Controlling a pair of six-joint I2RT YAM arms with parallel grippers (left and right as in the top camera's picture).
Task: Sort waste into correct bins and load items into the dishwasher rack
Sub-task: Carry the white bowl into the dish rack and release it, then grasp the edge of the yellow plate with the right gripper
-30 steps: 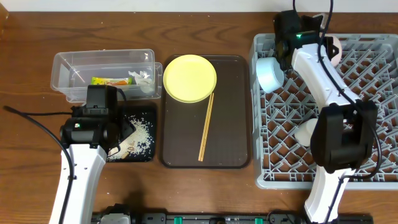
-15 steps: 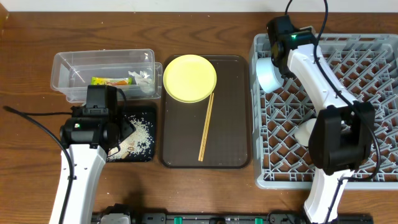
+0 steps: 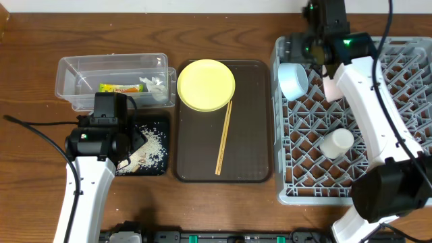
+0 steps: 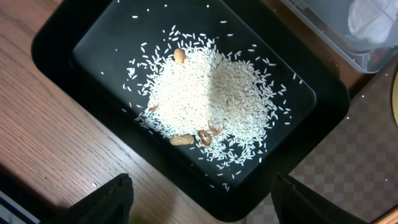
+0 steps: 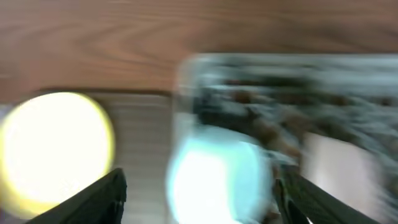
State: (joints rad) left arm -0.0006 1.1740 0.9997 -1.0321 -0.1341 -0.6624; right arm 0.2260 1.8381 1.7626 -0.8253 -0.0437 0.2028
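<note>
Blue bowl [image 3: 293,79] loose in rack [image 3: 304,177]; right jaws newly wide, left jaws wide, all empty

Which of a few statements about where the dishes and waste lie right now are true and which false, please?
The yellow plate lies on the brown serving tray. True.
The chopsticks are in the dishwasher rack. False: they lie on the brown serving tray, beside the yellow plate.
The rice is in the black tray. True.
The snack wrapper lies on the bare table. False: it is in the clear tub.
The light-blue bowl is in the dishwasher rack. True.
The left gripper holds a chopstick. False: it is open and empty above the black tray.
</note>
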